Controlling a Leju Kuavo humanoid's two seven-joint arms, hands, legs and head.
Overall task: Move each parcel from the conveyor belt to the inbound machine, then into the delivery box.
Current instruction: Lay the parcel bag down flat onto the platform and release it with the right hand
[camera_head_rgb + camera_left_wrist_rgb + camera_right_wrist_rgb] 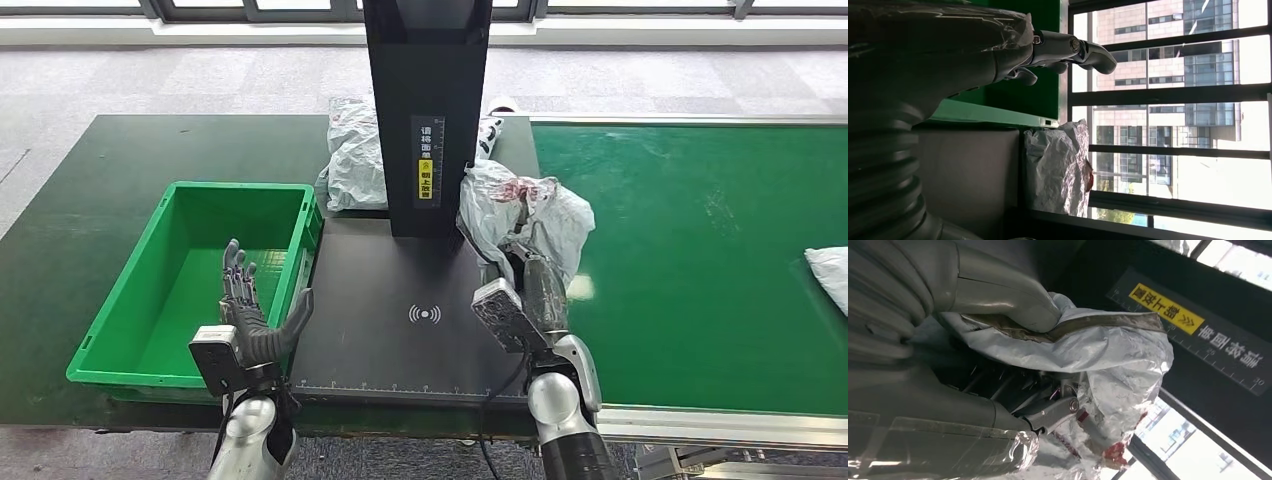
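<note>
parcel [525, 212], crumpled grey-white poly bag with red print, is held in the air above the right edge of the inbound machine [400, 310], over the seam with the conveyor belt [690, 250]. long axis runs roughly 7 to 1 o'clock in head view; bunched end toward the black post [428, 110].

right hand [528, 268] grips the parcel from the near side; in the right wrist view the thumb [998, 295] presses over a fold of the bag and the fingers [1048, 412] curl in beneath it, clamped on the plastic. forearm rises from 6 o'clock, angled slightly left.

left hand [250, 310] is raised at the near right corner of the green delivery box [150, 340], palm toward the machine, fingers apart and straight, pointing to 12 o'clock, thumb out toward 2 o'clock, holding nothing.

second parcel [352, 155] lies behind the post at 11 o'clock. third parcel [830, 275] at the belt's far right edge, 3 o'clock.

dark green table [60, 230] under box and machine. grey tiled floor [200, 75] beyond; windows and buildings in the left wrist view.
</note>
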